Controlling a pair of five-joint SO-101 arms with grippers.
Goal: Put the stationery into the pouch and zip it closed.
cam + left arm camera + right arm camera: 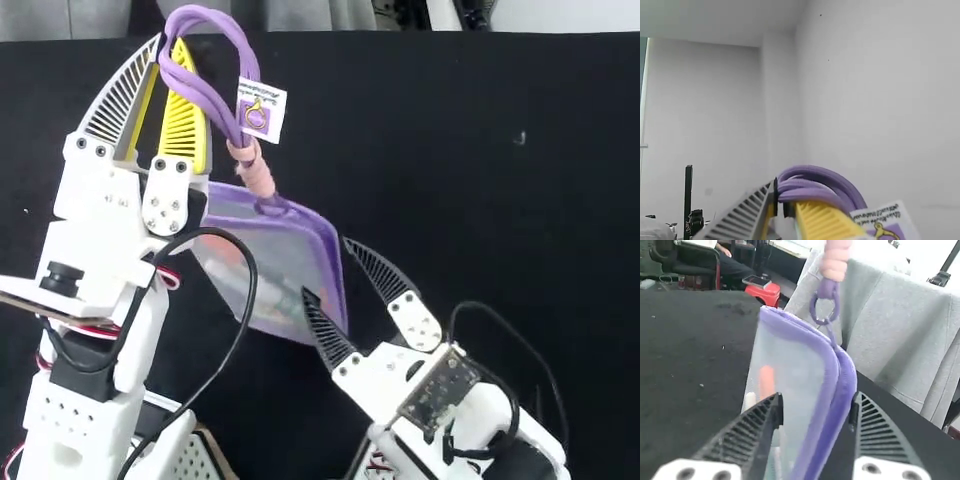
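The purple pouch (285, 255) with translucent sides hangs tilted above the black table, lifted by its purple strap loop (205, 50). My left gripper (168, 95) is shut on that strap (812, 182), its white and yellow fingers pinching the loop. A white tag (261, 110) and a pink connector (255, 170) dangle below the strap. An orange item (766, 380) shows through the pouch (795, 385) wall. My right gripper (325, 268) is open, one finger on each side of the pouch's lower zip edge (840, 385); its fingers (762, 417) straddle the pouch.
The black table (480, 150) stretches free to the right and back. A black cable (245, 290) loops from the left arm across the pouch's front. Grey cloth (900, 325) hangs beyond the table's far edge, with a red object (765, 290) near it.
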